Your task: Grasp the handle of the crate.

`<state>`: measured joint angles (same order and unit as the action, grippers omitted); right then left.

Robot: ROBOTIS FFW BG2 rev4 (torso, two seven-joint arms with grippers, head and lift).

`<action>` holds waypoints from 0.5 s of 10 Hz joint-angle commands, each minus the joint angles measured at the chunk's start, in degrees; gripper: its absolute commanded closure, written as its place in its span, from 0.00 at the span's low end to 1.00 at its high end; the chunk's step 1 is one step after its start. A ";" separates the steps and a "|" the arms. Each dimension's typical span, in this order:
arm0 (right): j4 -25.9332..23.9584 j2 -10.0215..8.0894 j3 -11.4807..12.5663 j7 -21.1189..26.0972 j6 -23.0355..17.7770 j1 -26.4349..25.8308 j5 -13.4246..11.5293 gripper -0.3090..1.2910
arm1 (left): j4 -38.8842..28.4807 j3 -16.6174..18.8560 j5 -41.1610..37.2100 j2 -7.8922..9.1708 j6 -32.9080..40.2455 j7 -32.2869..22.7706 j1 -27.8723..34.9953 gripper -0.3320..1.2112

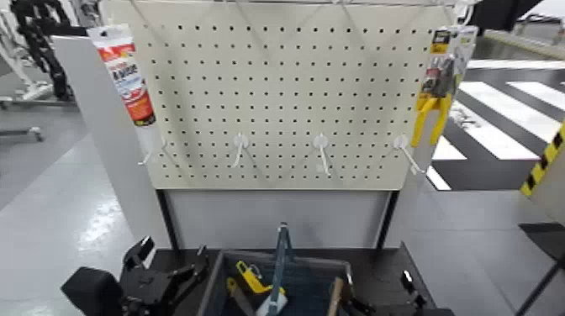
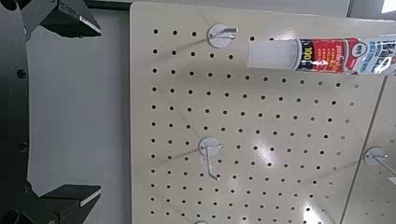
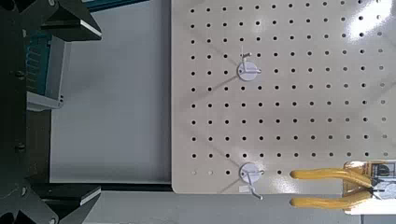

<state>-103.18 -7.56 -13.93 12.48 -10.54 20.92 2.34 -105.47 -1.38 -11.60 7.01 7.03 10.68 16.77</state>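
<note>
The dark grey-blue crate (image 1: 220, 281) sits at the bottom centre of the head view, on a dark surface below the pegboard. Its slim blue-grey handle (image 1: 282, 252) rises upright from the crate's middle. My left gripper (image 1: 168, 257) is low, to the left of the crate, open and empty; in the left wrist view (image 2: 65, 107) its fingers (image 2: 73, 19) stand wide apart and face the pegboard. My right gripper (image 1: 385, 296) is low, to the right of the crate, open and empty (image 3: 65, 107). A corner of the crate (image 3: 42, 61) shows in the right wrist view.
A cream pegboard (image 1: 286, 92) with white hooks (image 1: 320, 143) stands behind the crate. A sealant tube (image 1: 126, 76) hangs at its left, yellow-handled pliers (image 1: 435, 97) at its right. Inside the crate lie a yellow-handled tool (image 1: 250, 280) and a wooden-handled tool (image 1: 335, 294).
</note>
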 commanded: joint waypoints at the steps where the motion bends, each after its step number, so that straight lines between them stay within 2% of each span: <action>1: 0.08 0.00 -0.04 0.00 0.09 0.00 0.21 0.28 | -0.09 0.06 -0.70 0.20 -1.23 1.01 -0.24 0.28; 3: 0.08 0.00 -0.04 0.00 0.26 0.00 0.39 0.28 | -0.09 0.06 -1.40 0.20 -1.67 1.27 -0.24 0.28; 5: 0.17 0.00 -0.04 0.00 0.35 0.00 0.65 0.28 | -0.70 -0.47 -3.78 1.16 -4.57 1.98 -0.95 0.28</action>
<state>-103.05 -7.56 -13.97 12.48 -10.20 20.92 2.93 -106.01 -1.55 -14.48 7.76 3.44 12.70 16.07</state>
